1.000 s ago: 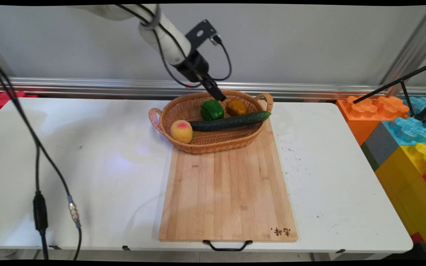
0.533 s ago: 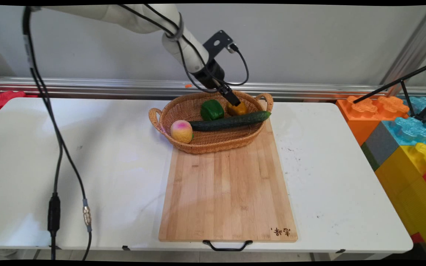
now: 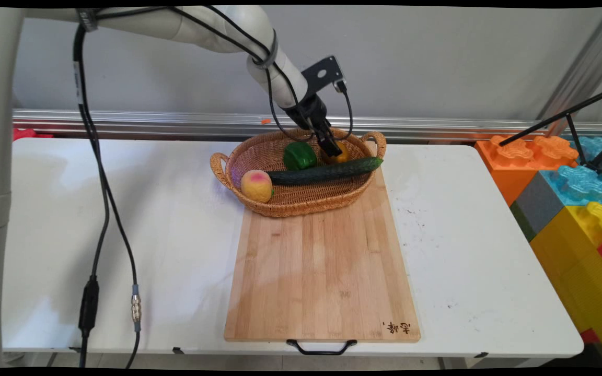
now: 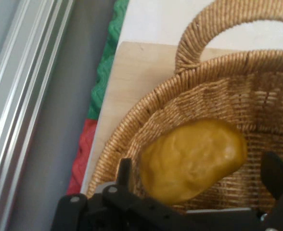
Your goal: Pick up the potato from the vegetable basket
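Two spread fingers (image 4: 126,174) of the gripper (image 3: 332,150) straddle a yellow-brown fruit (image 4: 192,160) inside the wicker basket (image 3: 301,201), beside a green pepper (image 3: 299,155) and cucumber (image 3: 324,171).

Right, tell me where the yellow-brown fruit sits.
In the basket, at its far right, just behind the cucumber; the yellow-brown fruit lies between the open gripper fingers.

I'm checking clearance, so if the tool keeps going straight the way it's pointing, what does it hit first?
Most likely the yellow-brown fruit in the wicker basket: the open tool points down at it with a finger either side. The remaining gap is unclear.
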You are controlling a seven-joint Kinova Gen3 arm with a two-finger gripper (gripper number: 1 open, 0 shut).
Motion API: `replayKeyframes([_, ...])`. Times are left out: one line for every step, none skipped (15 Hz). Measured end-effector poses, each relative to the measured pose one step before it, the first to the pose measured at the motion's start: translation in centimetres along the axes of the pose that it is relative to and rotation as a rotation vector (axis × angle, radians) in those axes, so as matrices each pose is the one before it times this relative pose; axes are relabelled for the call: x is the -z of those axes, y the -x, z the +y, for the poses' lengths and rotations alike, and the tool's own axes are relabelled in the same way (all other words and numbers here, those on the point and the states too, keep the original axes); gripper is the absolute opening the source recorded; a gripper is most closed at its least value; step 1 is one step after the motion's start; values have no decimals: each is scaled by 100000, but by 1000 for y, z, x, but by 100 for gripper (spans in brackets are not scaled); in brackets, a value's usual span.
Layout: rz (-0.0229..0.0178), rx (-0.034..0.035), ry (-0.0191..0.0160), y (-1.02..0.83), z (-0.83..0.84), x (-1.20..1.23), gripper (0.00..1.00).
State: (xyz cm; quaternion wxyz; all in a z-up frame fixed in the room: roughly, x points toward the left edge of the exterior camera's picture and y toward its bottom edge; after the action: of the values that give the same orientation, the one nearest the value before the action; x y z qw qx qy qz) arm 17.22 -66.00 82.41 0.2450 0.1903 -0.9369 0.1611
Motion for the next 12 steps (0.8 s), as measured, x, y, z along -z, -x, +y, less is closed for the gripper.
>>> replayKeyframes([-680, -4322, -154, -113, -48, -348, 100])
replayKeyframes([-553, -3372, -248, -39, -59, -234, 100])
replayKeyframes([-650, -3289, -256, -42, -55, -245, 100])
replayKeyframes([-862, -4497, -232, -69, -51, -348, 100])
replayKeyframes([-882, -4098, 16, -31, -16, -322, 100])
replayKeyframes([-563, -3199, 112, -25, -6, -241, 100])
replayKeyframes([-364, -2089, 106, -31, 3, -158, 100])
replayKeyframes([-317, -2987, 162, -70, 5, -236, 100])
replayKeyframes([-345, -3724, 359, -142, 20, -295, 100])
replayKeyframes([-264, -2436, 406, -96, 26, -208, 100])
replayKeyframes([-163, -2164, 638, -91, 37, -198, 100])
replayKeyframes([-133, -2744, 959, -142, 73, -264, 100])
